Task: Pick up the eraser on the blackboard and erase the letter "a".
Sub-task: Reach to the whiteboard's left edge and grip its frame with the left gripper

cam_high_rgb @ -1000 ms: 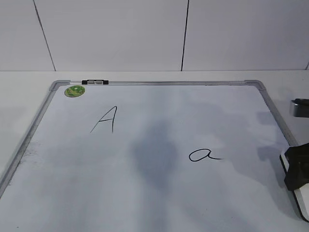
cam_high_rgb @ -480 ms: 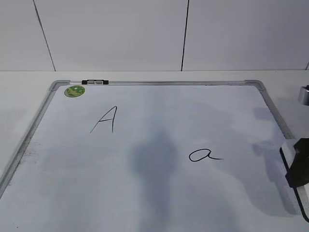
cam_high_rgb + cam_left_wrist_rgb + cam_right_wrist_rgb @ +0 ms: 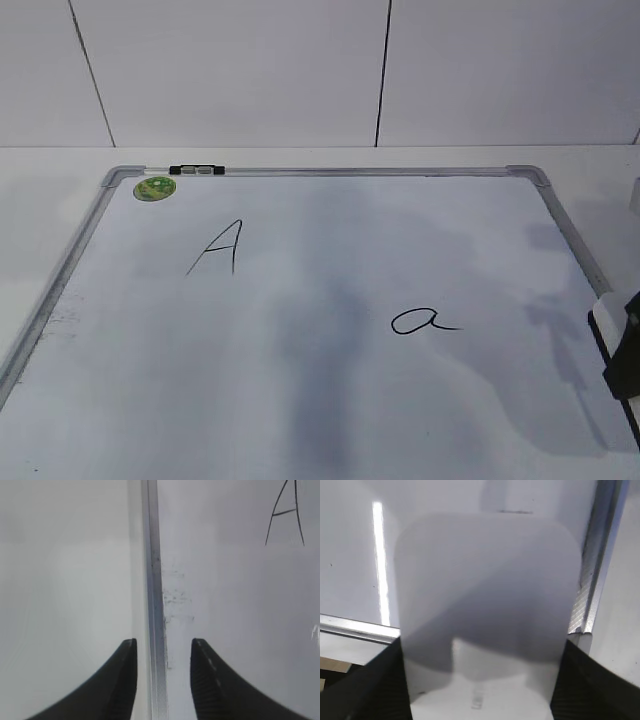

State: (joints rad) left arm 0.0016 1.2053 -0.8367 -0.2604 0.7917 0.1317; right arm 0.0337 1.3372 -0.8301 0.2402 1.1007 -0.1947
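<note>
The blackboard is a white dry-erase board with a silver frame, lying flat. The letter "a" is written right of its middle. The eraser is at the far right edge of the exterior view, with the dark right gripper on it. In the right wrist view the white eraser fills the space between the black fingers and touches both. It hangs over the board's corner frame. My left gripper is open and empty, straddling the board's left frame rail.
A capital "A" is on the board's left half; it also shows in the left wrist view. A green round sticker sits in the far left corner. A small black and silver clip lies on the far rail. A white wall stands behind.
The right gripper and the eraser have shifted to the right, further out of the exterior view. Their shadow on the board has not moved right with them. The letters are unchanged.
</note>
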